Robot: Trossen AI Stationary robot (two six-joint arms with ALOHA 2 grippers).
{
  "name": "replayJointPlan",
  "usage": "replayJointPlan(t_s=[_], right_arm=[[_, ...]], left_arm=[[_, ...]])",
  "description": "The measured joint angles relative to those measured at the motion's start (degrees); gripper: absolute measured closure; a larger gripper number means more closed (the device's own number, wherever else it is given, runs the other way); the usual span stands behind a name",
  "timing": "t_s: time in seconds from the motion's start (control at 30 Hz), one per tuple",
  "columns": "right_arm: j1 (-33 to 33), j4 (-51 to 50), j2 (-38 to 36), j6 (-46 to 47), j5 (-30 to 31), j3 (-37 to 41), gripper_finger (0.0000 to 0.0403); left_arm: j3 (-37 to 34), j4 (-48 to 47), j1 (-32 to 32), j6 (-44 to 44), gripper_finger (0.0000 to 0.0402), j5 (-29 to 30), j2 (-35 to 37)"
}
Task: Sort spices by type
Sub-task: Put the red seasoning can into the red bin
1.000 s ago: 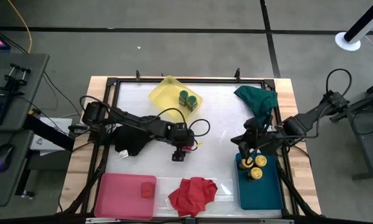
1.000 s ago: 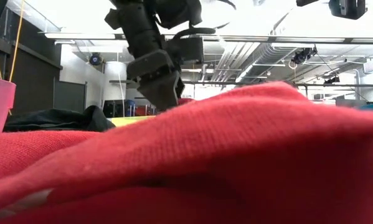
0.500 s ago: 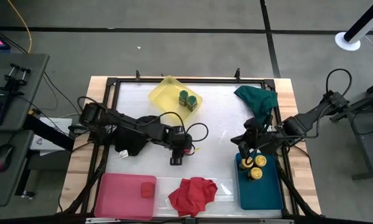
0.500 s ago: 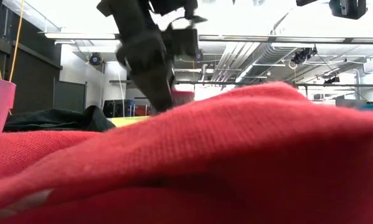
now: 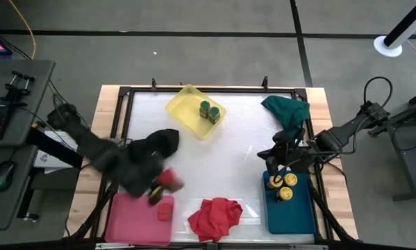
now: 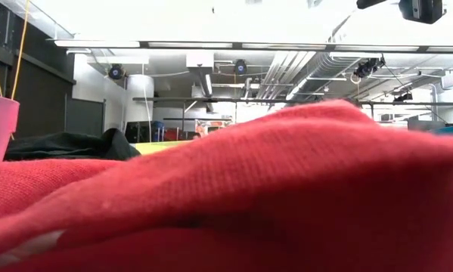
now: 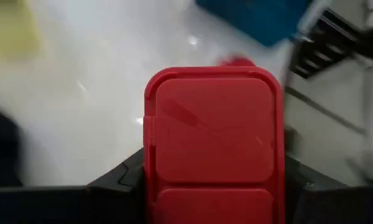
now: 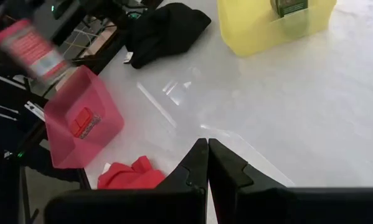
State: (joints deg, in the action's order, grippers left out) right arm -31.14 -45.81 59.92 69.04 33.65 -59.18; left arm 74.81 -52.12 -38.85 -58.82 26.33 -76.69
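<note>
My left gripper (image 5: 159, 187) is blurred above the pink tray's (image 5: 131, 219) far right corner and is shut on a small red-lidded spice jar (image 7: 214, 130). A second red-lidded spice jar stands upright in the pink tray. Two green-lidded jars (image 5: 209, 111) stand in the yellow tray (image 5: 187, 104). Several yellow-lidded jars (image 5: 284, 186) stand in the teal tray (image 5: 291, 212). My right gripper (image 8: 208, 162) is shut and hovers at the teal tray's far edge, touching nothing. The low view shows part of my right gripper at its top right edge. My left gripper pinches the red-lidded jar between its two fingers (image 7: 121, 180), one on each opposite side wall (image 7: 150, 155). The jar's lid is turned toward the wrist camera and it sticks out past the fingers. It is lifted clear of the table.
A red cloth (image 5: 216, 215) lies at the near edge between the pink and teal trays and fills the low view. A black cloth (image 5: 162, 142) lies on the left, under the left arm. A green cloth (image 5: 287, 110) sits at the far right corner. Bare table shows in the middle.
My left arm has swung fast from the table's middle toward the near left, carrying the red-lidded jar lifted clear to the pink tray's corner. It has passed out of the low view.
</note>
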Motion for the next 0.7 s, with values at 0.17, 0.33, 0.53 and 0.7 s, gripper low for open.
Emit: replayJointPlan(t_s=[0.17,0.33,0.53,0.7], right_arm=[[0.0,0.1,0.0,0.5,0.0,0.0,0.0403],[0.0,0.1,0.0,1.6,0.3,0.0,0.0403],[0.0,0.1,0.0,3.1,1.0,0.0,0.0403],[0.0,0.2,0.0,3.2,1.1,0.0,0.0403]], left_arm=[[-0.1,-6.6,-20.0,-31.8,0.022,1.4,-4.4],[-0.1,-7.8,-30.3,-54.5,0.022,-4.1,-13.9],[-0.2,-6.7,-30.3,-64.4,0.022,-6.7,-22.0],[-0.2,-6.8,-27.0,-64.6,0.022,-7.3,-24.0]])
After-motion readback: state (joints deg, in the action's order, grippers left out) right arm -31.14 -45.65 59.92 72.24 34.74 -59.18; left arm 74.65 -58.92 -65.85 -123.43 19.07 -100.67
